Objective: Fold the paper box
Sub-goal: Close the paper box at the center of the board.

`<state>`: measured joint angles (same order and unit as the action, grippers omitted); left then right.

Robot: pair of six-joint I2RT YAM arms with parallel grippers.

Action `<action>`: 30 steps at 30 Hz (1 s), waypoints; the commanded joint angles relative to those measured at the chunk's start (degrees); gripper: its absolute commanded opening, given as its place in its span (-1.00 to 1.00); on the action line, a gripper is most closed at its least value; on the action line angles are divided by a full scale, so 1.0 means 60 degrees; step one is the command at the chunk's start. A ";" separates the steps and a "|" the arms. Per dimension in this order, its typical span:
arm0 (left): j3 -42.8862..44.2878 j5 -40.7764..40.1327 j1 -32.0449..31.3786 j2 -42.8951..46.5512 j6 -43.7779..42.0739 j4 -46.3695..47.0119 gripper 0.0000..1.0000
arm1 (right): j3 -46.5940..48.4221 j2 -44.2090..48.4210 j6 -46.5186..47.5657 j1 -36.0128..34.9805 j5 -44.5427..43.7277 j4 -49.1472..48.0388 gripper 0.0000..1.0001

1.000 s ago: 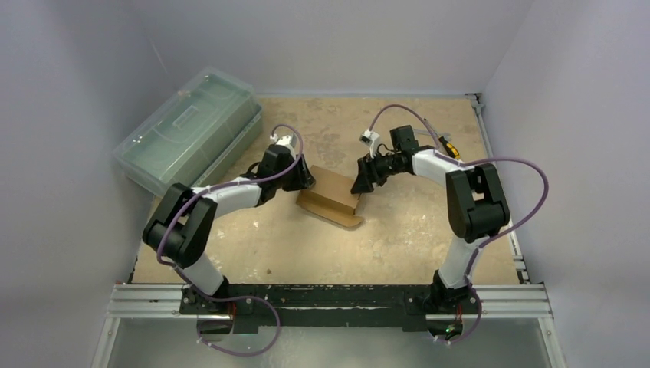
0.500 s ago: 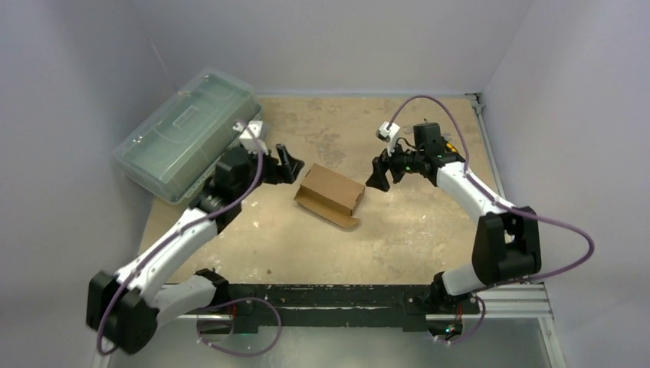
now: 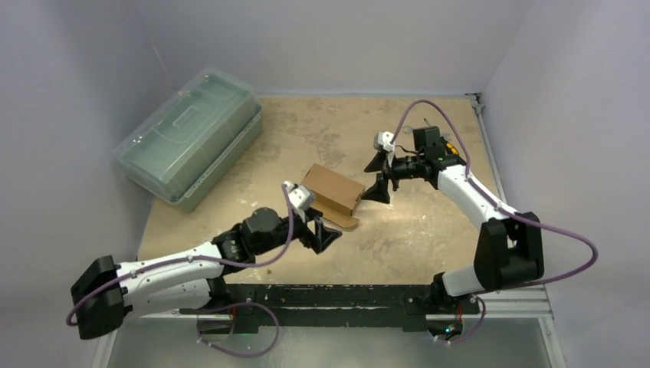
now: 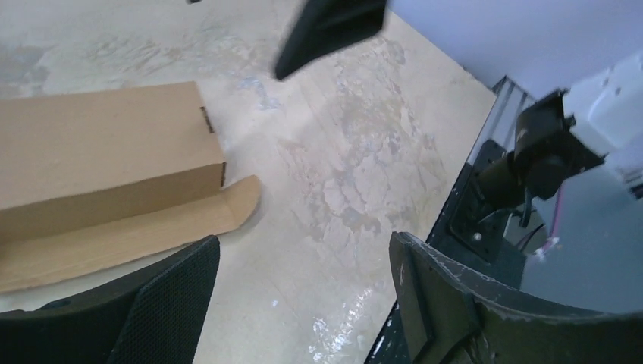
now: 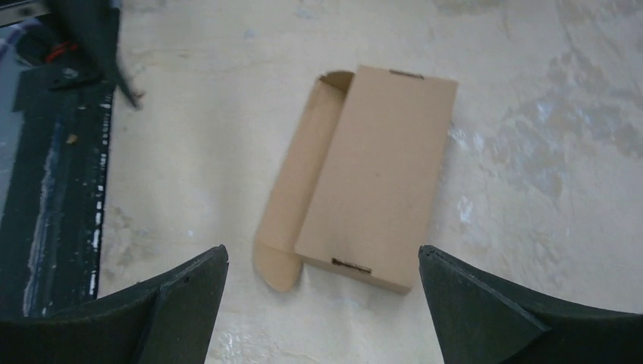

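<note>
Box (image 3: 333, 191) lies mid-way on the surface (image 3: 429, 230), one long flap flat on its near side. Left arm (image 3: 176, 268): jaws apart, empty, just beside that flap. Right arm (image 3: 469, 186): jaws apart, empty, near box's right end.

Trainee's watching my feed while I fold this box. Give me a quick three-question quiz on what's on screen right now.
1. True or false: the right gripper is shut on the paper box.
2. The box's loose flap is: A) lying on the table, on the side toward the arm bases; B) tucked inside; C) standing upright.
3. Fill in: in the top view, the green case sits to the box's ____.

Key: 1 false; it and the left gripper are both open and hold nothing. 2 A. 3 left.
</note>
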<state>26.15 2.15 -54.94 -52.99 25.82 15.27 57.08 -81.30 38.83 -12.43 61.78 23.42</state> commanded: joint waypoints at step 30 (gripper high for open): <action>0.0741 -0.4767 -0.2826 -0.7833 -0.5483 0.7320 0.04 | 0.0455 -0.0609 -0.1168 0.0121 -0.2515 -0.0447 0.98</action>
<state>28.47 -27.59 -71.44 -97.89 -5.78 55.44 57.54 -84.49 32.56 -12.23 46.98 21.82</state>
